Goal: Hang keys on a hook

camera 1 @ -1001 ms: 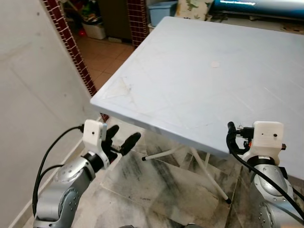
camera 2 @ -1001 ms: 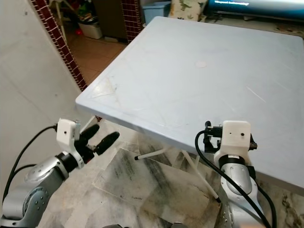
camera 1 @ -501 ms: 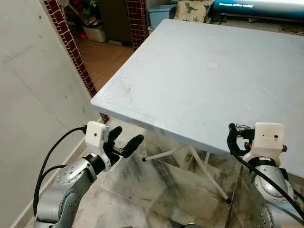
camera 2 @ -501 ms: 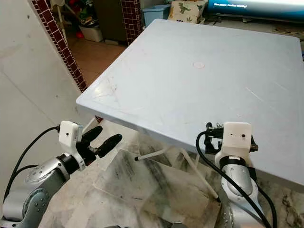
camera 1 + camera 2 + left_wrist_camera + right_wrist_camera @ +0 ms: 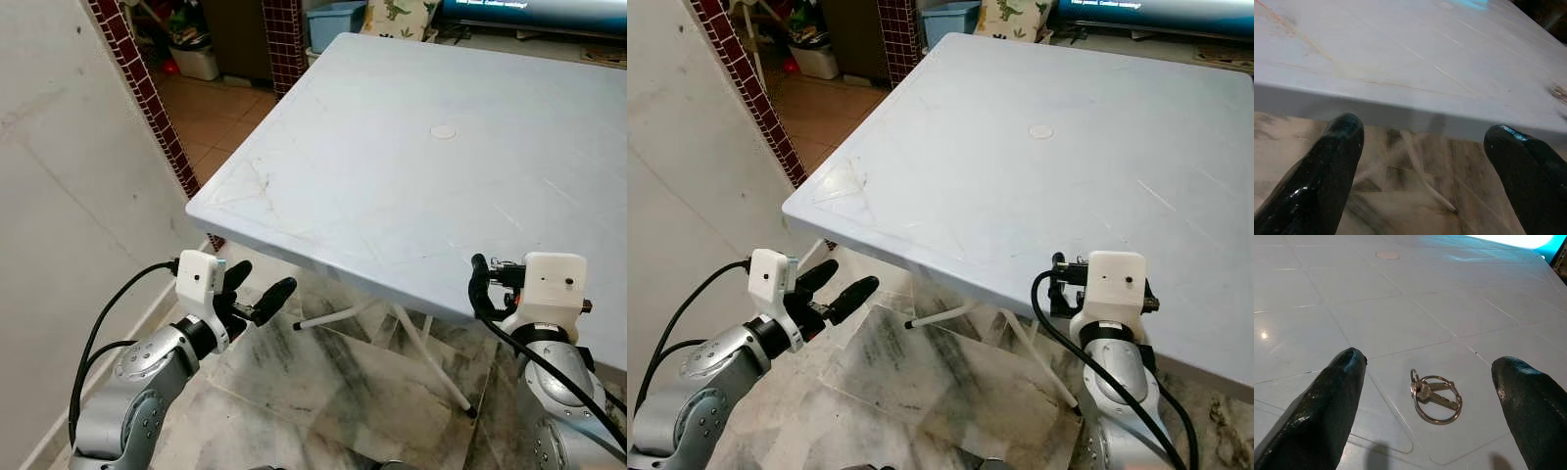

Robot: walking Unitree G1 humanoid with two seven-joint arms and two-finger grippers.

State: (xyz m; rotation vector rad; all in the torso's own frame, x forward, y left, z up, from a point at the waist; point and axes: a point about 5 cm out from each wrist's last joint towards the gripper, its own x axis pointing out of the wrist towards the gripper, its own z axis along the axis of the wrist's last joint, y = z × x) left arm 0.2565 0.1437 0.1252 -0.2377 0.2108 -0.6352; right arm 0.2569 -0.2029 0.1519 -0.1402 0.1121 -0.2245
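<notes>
Left claw (image 5: 257, 294) hung spread and empty just off the tabletop's (image 5: 411, 166) near corner, over the marbled floor (image 5: 323, 392), so I left it idle. Further right, my right claw (image 5: 1430, 396) was spread wide just above the tabletop, the keys (image 5: 1434, 396) lying flat on their ring between its fingers (image 5: 1322, 411) and not yet touched. To take them cleanly I judged I should lower straight down, keep the ring centred, and close on the ring's rim, since flat metal on smooth plastic would likely skid. No hook was in sight.
</notes>
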